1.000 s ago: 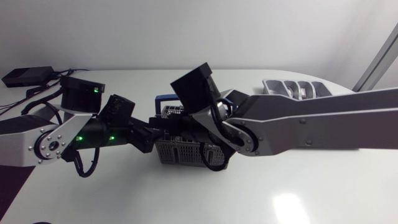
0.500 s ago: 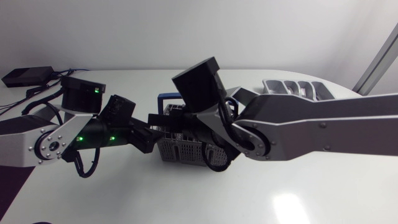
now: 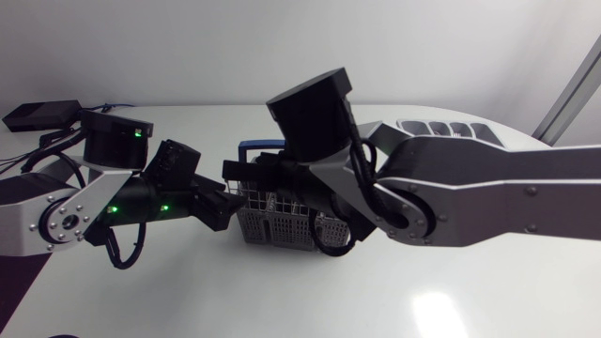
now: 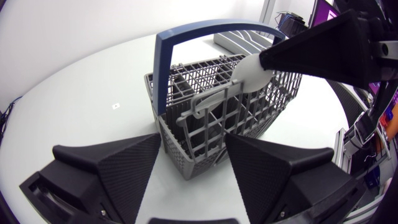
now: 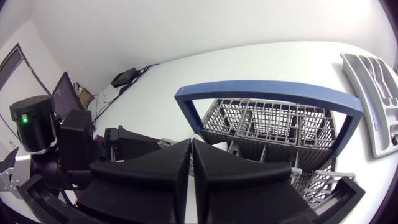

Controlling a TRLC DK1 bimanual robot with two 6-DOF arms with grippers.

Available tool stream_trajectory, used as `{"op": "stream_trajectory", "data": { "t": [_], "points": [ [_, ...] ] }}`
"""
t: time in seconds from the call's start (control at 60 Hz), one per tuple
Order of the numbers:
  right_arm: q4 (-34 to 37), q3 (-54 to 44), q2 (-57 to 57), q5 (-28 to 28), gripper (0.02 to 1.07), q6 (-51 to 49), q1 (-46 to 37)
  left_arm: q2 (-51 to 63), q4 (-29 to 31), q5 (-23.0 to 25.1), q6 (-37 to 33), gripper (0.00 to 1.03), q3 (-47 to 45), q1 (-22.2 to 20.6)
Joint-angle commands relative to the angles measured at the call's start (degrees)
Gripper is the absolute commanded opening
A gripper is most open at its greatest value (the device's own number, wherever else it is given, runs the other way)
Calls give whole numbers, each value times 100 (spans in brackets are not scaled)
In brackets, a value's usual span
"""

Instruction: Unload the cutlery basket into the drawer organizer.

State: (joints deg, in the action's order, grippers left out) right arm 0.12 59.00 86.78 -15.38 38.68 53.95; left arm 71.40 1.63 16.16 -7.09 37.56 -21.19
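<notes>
Desk (image 3: pixel 488 300): white, smooth, semi-gloss. We note a soft light glare on it at the lower right of the head view.

Cutlery basket (image 4: pixel 258 115): grey moulded plastic lattice, matt. Its handle (image 4: pixel 205 34) is blue plastic, smooth, with a slight sheen.

White utensil (image 4: pixel 250 74), nipped in the right pincer (image 5: pixel 191 149): smooth, plastic-looking, low gloss.

Right pincer and left pincer (image 4: pixel 189 152): matt black, faintly grainy.

Right arm link (image 3: pixel 507 188): silver-grey, satin finish; we cannot tell whether metal or plastic. Joint housing (image 3: pixel 315 113): black, matt.

Drawer organizer (image 5: pixel 357 84): light grey plastic, smooth.
</notes>
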Motion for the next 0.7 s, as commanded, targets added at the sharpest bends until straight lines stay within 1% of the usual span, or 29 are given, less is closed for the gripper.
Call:
{"op": "stream_trajectory", "data": {
  "t": [0.0,0.417,0.483,0.683],
  "points": [
    [-65,-161,-135,-132,8,-123,45,-64,39,-17,94,73,41,-43],
    [-302,-275,-654,-88,8,-185,10,120,31,-69,94,73,120,-96],
    [-302,-275,-759,-53,8,-185,-25,191,31,-149,94,73,129,-113],
    [-109,-187,-1120,351,8,-132,-289,454,-49,-280,68,73,146,-122]
  ]
}}
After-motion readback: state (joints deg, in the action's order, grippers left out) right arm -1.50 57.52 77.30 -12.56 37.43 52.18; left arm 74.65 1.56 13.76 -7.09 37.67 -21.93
